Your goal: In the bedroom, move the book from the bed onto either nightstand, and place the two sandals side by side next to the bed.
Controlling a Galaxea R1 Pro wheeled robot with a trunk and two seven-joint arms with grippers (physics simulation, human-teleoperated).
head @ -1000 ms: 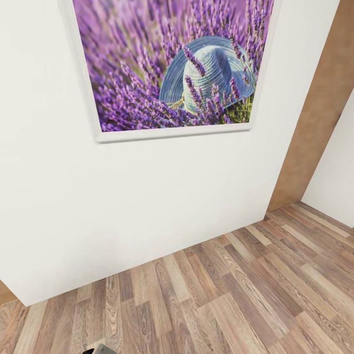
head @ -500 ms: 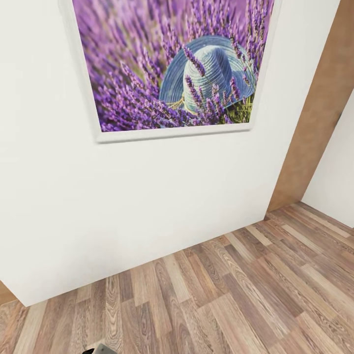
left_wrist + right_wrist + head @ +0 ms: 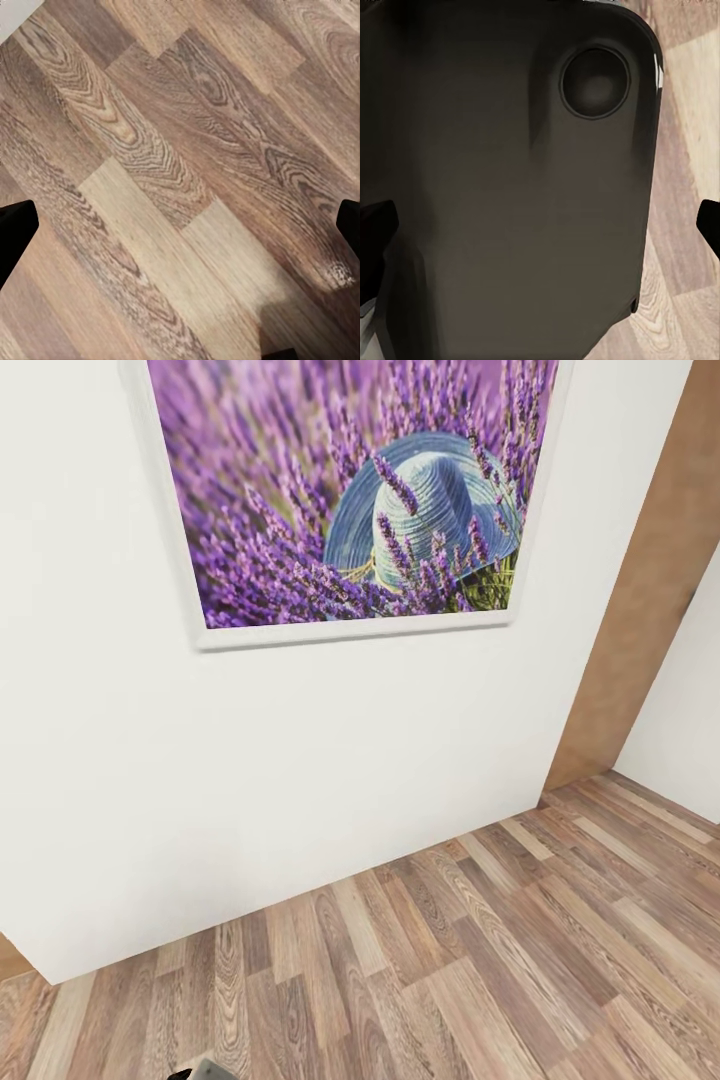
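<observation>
While your head camera faces a white wall (image 3: 300, 780) hung with a framed lavender picture (image 3: 350, 500) showing a blue straw hat, you have none of the task's things before you: no book, bed, nightstand or sandal appears here, so where they lie cannot be told. Below the wall runs the wood-plank floor (image 3: 480, 960), and to the right a brown upright surface stands past the wall's corner. A small grey and black part of the robot (image 3: 200, 1072) peeps in at the bottom edge.

In the left wrist view you look straight down on the floor planks (image 3: 180, 180); the left gripper (image 3: 180, 232) has its jaws set wide apart, one dark fingertip (image 3: 15, 232) at each side edge, with nothing between them.

In the right wrist view the right gripper (image 3: 540, 225) also shows its jaws spread apart and empty, hanging close over a dark rounded body panel (image 3: 510, 195) of the robot with a round recess (image 3: 595, 82).

I judge that no step is visibly done; the book and both sandals are all left to do.
</observation>
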